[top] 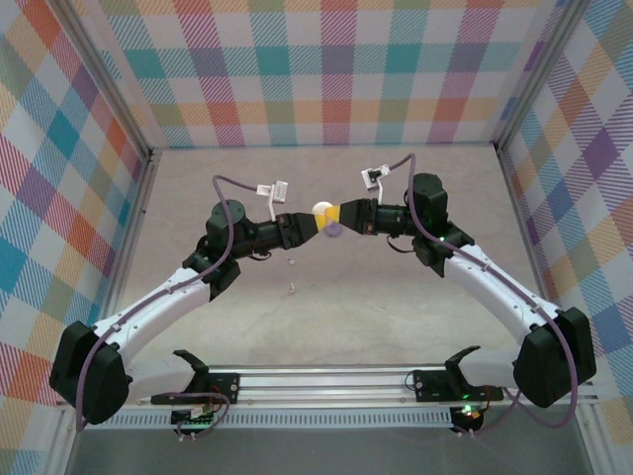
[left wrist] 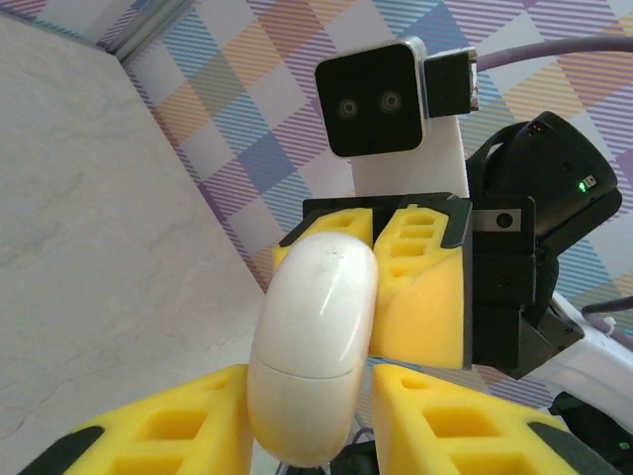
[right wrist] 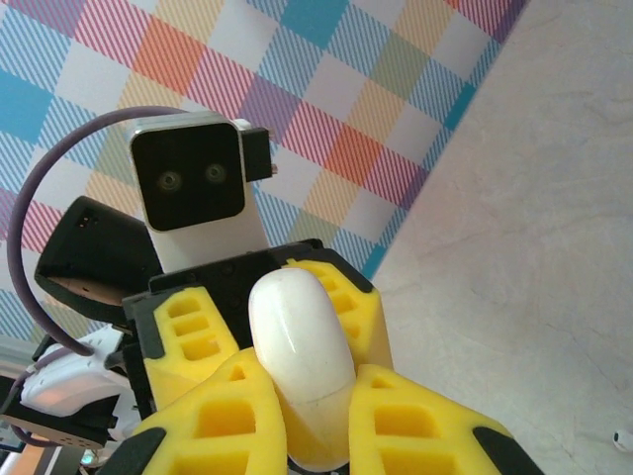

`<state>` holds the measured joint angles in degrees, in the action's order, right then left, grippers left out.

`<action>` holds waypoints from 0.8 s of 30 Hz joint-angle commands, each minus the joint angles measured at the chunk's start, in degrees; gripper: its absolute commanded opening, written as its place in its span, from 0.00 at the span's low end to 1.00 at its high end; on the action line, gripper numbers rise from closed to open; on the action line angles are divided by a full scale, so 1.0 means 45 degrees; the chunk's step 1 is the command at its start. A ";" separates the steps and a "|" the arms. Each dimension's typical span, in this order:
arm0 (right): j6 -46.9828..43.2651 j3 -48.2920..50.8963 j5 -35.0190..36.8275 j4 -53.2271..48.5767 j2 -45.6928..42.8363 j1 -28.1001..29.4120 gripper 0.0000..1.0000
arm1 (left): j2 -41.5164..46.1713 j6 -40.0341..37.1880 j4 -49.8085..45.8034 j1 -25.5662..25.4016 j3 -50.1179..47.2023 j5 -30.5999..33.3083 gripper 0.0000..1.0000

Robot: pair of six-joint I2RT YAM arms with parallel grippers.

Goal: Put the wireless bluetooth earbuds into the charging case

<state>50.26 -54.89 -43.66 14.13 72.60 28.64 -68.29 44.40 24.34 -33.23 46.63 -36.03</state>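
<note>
Plaid walls ring the surface. Above it my right gripper [right wrist: 316, 396] clamps the charging case [left wrist: 316, 327]; my left gripper [left wrist: 309, 401] flanks its other end, and I cannot tell whether it grips. Earbuds [top: 292, 262] lie below the case. If I pull unevenly, the case could twist free.

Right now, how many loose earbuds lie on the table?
2: one earbud left of centre on the table, a second earbud just nearer the arm bases. Others may be hidden.
</note>
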 commanded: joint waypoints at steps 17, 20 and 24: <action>-0.0870 -0.4032 0.2718 -0.8651 -0.0181 0.0036 0.62 | 0.1869 -0.7195 -0.5841 -0.0553 0.0586 0.4186 0.00; -0.0168 -0.5313 0.3239 -1.0981 0.0221 0.0089 0.58 | 0.1868 -0.9784 -0.7057 -0.1881 0.0865 0.7144 0.00; 0.1644 -0.4952 0.3555 -1.1263 0.0402 0.0764 0.44 | 0.1793 -1.2223 -0.6040 -0.3577 0.0602 1.0695 0.00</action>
<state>52.12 -78.43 -30.33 -28.29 73.06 30.04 -60.53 3.07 -2.96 -45.91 48.64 -3.31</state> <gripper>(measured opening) 0.454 0.132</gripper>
